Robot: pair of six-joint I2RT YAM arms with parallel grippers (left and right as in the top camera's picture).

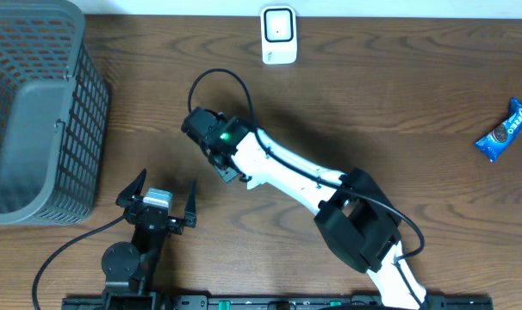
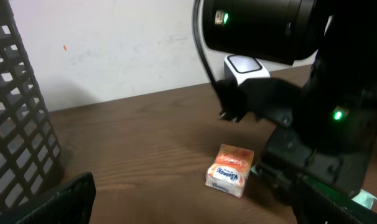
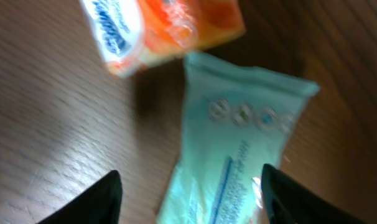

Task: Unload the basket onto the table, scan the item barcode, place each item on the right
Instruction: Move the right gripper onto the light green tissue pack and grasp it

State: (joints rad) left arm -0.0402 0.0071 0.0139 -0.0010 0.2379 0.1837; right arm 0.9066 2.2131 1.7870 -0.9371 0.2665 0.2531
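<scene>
Right jaws over a glossy mint packet (image 3: pixel 238 143)
I see them parted astride the flat, crinkled film; left jaws gape wide.

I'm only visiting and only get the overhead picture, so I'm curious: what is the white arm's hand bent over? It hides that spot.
Observer: A pale green packet, lying flat on the table; the right wrist camera shows it.
Operator: Has the hand got hold of it?
Observer: Not yet; the right gripper has a finger either side, with bare table between one finger and the packet.
Operator: Anything else hidden there?
Observer: A small orange packet, just past the green one's end.
</scene>
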